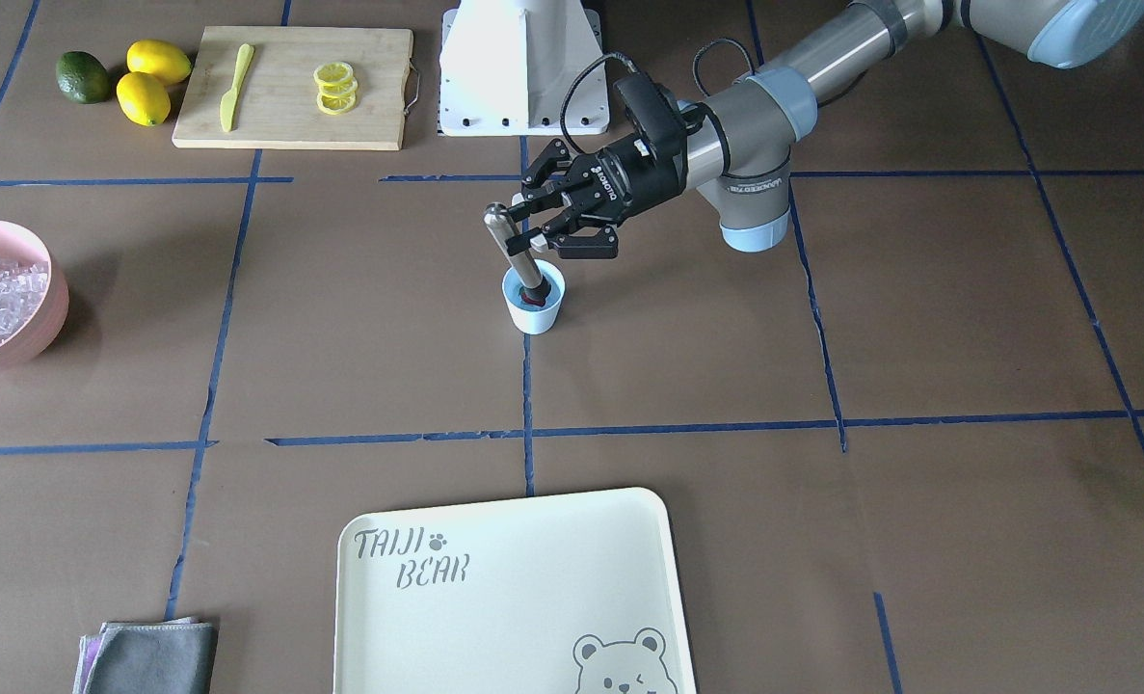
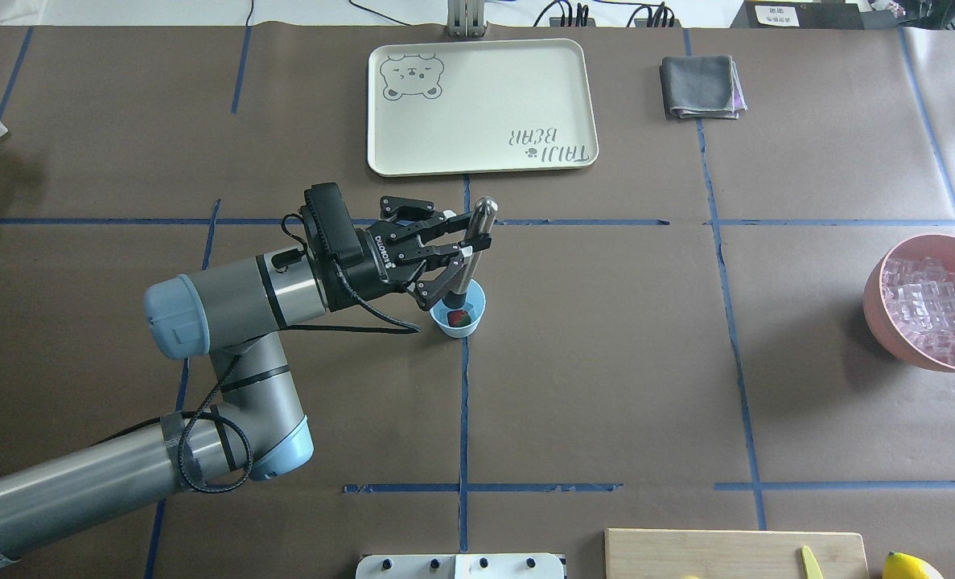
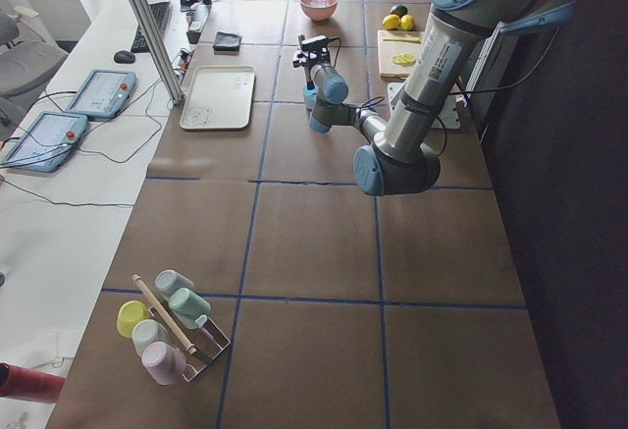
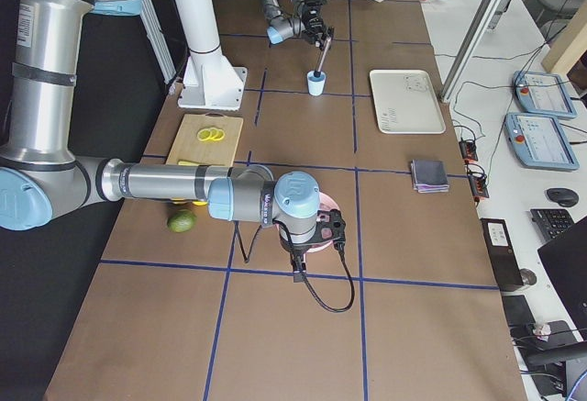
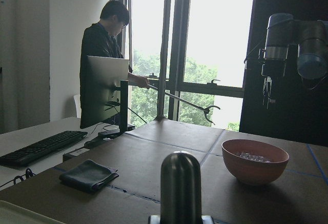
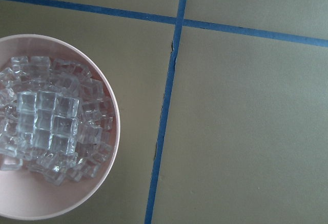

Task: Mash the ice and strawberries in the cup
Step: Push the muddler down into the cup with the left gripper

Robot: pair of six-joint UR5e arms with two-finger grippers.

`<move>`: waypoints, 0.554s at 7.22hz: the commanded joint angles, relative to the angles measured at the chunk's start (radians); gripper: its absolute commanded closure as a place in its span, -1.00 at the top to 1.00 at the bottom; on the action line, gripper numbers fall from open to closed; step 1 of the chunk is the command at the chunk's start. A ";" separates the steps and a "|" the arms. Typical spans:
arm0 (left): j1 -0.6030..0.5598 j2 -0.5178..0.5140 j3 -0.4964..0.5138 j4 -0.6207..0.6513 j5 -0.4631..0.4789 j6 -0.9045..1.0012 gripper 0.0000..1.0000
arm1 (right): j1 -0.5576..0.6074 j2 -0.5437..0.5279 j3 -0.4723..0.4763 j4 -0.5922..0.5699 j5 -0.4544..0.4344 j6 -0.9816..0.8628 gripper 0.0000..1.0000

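Observation:
The small light-blue cup (image 1: 536, 310) (image 2: 471, 322) stands at the table's middle. A red strawberry (image 1: 531, 300) (image 2: 459, 318) lies inside it. My left gripper (image 1: 525, 227) (image 2: 467, 240) is shut on a steel muddler (image 1: 512, 246) (image 2: 477, 233), which leans with its dark lower end down in the cup on the berry. The ice (image 2: 932, 293) (image 6: 48, 126) fills a pink bowl (image 2: 879, 297) (image 6: 110, 183) far to my right. The right gripper (image 4: 316, 233) hangs above that bowl; its fingers stand wide open.
A cream bear tray (image 2: 477, 104) lies beyond the cup, with a grey cloth (image 2: 701, 86) to its right. A cutting board (image 1: 292, 87) with lemon slices and a yellow knife, two lemons (image 1: 152, 79) and a lime sit near the robot base (image 1: 518, 67). A person (image 5: 102, 55) stands by the window.

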 commanded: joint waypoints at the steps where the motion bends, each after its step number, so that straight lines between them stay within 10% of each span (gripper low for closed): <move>1: 0.009 0.001 0.045 -0.043 0.001 0.003 -1.00 | 0.000 0.001 0.000 0.000 0.000 0.000 0.99; 4: 0.009 -0.006 0.064 -0.063 0.003 0.003 -1.00 | 0.002 0.001 0.001 0.000 0.000 0.001 0.99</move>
